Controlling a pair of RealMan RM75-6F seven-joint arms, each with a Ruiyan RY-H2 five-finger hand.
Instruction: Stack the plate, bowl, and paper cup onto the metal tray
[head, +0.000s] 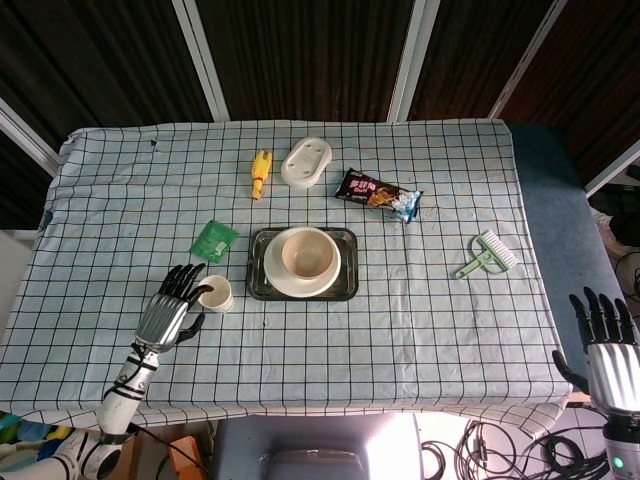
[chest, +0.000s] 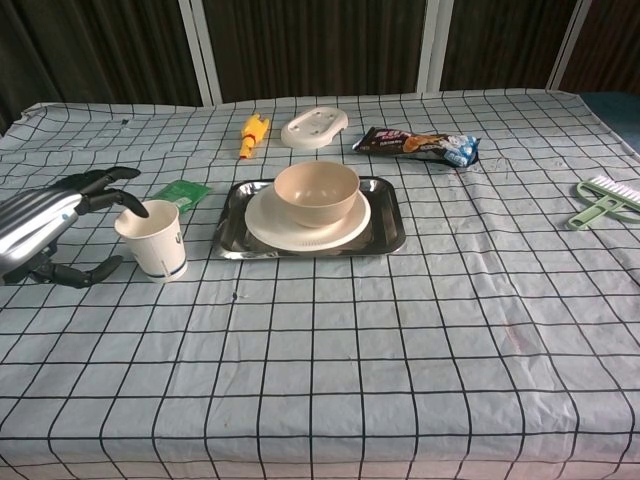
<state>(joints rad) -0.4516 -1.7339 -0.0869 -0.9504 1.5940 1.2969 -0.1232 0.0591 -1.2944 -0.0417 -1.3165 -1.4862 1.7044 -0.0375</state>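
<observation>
Reaching w/ spread fingers, left hand (head: 168, 316) meets cup (head: 214, 292) rim, no grip; right hand (head: 612, 352) open, off-table.

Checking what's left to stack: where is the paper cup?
In the head view, the paper cup stands on the cloth just left of the metal tray, with the left hand reaching it.

A yellow toy (head: 261, 173) lies just beside a white oval dish (head: 306, 161), perhaps a soap holder. A snack packet (head: 378, 194), green sachet (head: 214, 240) and green brush (head: 486, 253) lie well apart on the checked tablecloth (head: 430, 300).
</observation>
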